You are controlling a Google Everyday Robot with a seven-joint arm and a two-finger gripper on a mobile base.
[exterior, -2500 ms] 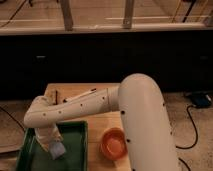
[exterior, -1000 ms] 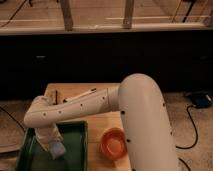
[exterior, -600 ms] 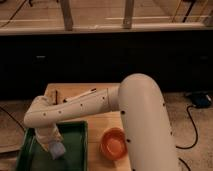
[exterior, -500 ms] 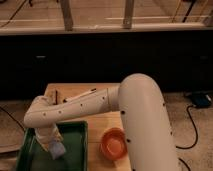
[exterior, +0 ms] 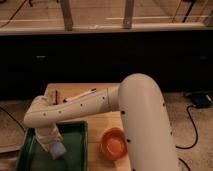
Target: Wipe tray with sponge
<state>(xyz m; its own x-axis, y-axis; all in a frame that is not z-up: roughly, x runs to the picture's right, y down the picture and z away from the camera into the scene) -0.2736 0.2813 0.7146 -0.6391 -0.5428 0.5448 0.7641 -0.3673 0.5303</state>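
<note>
Camera view looks down over the big white arm [exterior: 135, 115], which bends from the lower right and reaches left across the table [exterior: 95, 125]. Nearest, the hand [exterior: 54, 146] points down inside the green tray [exterior: 75, 145] at the table's front left; whether it is open or closed cannot be told. The pale sponge [exterior: 56, 149] sits at the hand's tip, low against the tray floor. Just right of the tray, an orange bowl [exterior: 114, 144] stands on the wood. Beyond the table runs a dark wall under a railing.
</note>
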